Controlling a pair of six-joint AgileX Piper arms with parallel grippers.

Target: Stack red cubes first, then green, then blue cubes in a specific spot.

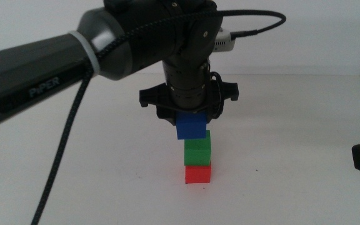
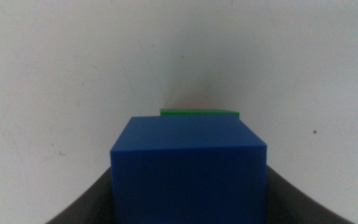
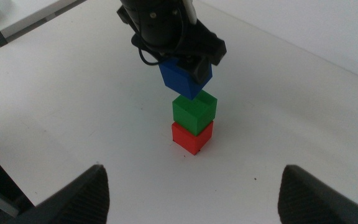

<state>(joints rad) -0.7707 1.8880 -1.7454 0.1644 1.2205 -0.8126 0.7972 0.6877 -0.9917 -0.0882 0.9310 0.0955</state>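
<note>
My left hand (image 1: 190, 117) is clenched on the blue cube (image 1: 190, 125), held just above the green cube (image 1: 198, 151), which sits on the red cube (image 1: 198, 174) on the bench (image 1: 292, 125). Blue sits slightly off to the left of green, so I judge a small rightward shift is needed before lowering. My right hand (image 3: 194, 193) waits near, jaws spread, empty.

Soft, even light is seen throughout; the white table (image 1: 292, 125) looks washed out, and the blue cube (image 2: 188, 168) is perhaps slightly blurred up close.
</note>
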